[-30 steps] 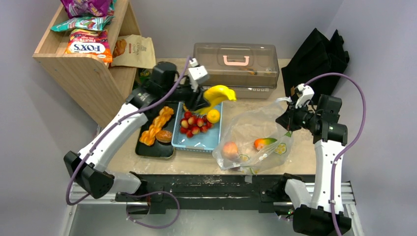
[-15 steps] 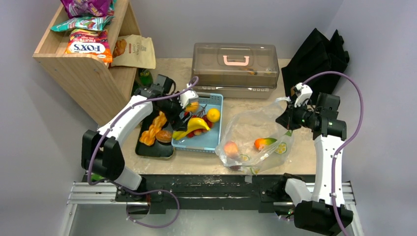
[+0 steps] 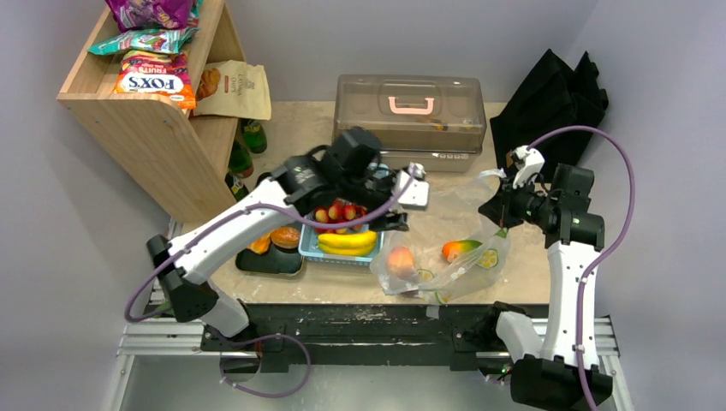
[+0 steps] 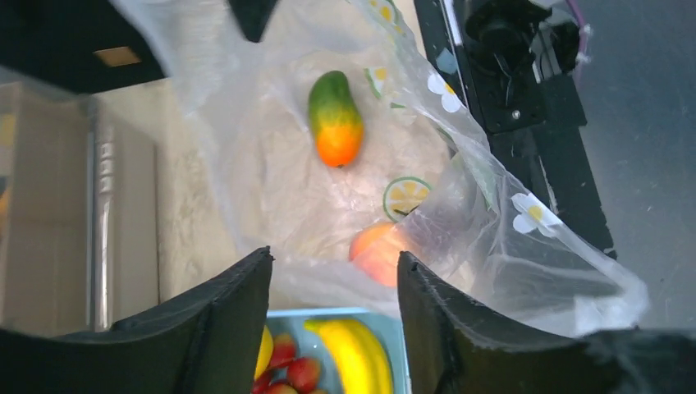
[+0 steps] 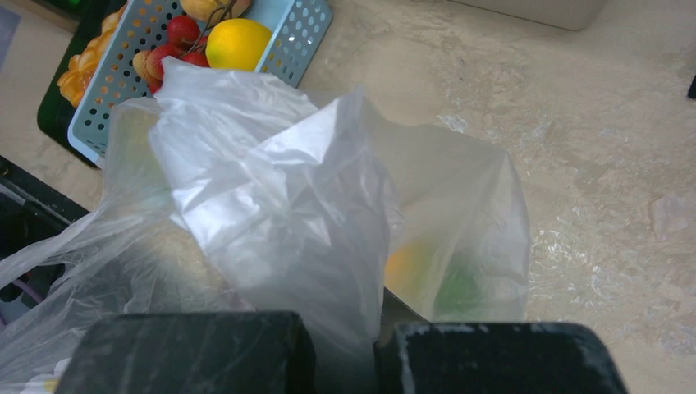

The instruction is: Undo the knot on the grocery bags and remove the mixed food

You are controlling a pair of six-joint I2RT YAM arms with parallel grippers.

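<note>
Two pieces of fruit lie inside the grocery bag, a thin, clear, crinkled film printed with lemon slices and small flowers. It slumps on the marbled beige worktop just right of the blue perforated basket. One is a mango, green shading to orange, and the other a round peach near the bag's open mouth. The right end effector is clamped tight on a bunched fold of the bag's upper edge, holding that film raised off the worktop. The left end effector hangs at the basket's right edge, facing the bag. Its dark, matt fingers are parted with nothing between them. In the basket lie a curved banana, glossy small red fruits and a smooth lemon. A golden-brown bun sits on the black tray beside it
</note>
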